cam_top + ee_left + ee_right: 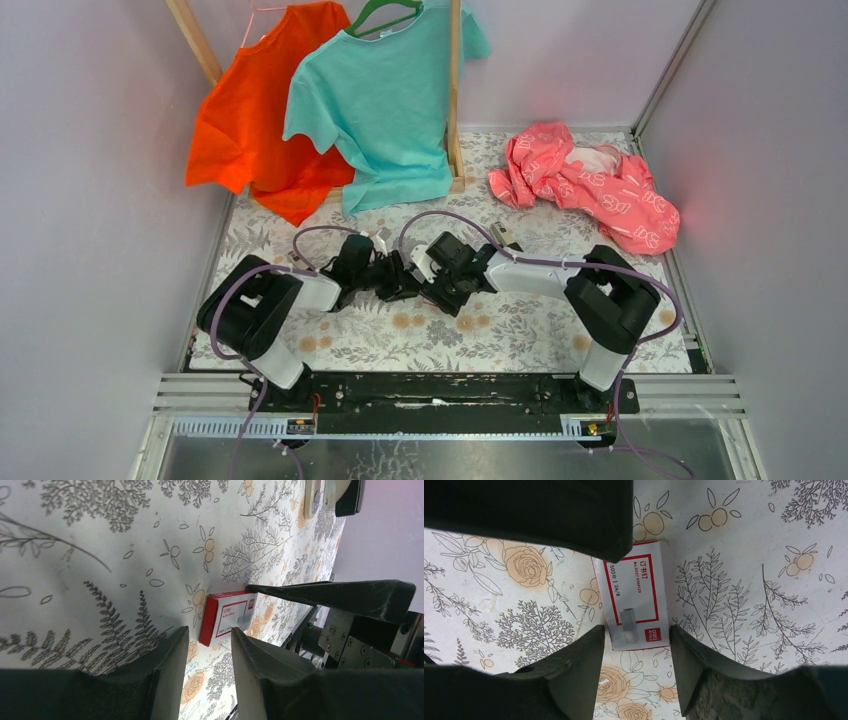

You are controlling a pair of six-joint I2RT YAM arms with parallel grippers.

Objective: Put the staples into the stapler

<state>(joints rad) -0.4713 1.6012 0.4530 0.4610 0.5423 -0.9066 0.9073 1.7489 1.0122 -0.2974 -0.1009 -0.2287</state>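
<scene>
Lying flat on the floral surface [450, 340], the staples box [634, 595] is sitting between the two hands, near the middle of that surface. In the overhead view the hands are hiding it.

In the right wrist view the long axis of the staples box is running straight away from the camera, in line with the right hand [636, 630]. The short end carrying the red logo patch is pointing toward this hand and is lying in the gap between its fingers. Those fingers are standing apart, one on each side of the near end. Whether they are touching the cardboard cannot be told.

The far short end is pointing toward the left hand [207, 635], and one finger of that hand is covering the far left corner.

The left hand's fingers are also standing apart, gripping nothing. In the left wrist view the staples box [227, 617] is lying just beyond the fingertips, showing one red side wall and the white, red-framed top. One finger of the right hand is reaching in there, its tip at a far corner of the staples box.
</scene>
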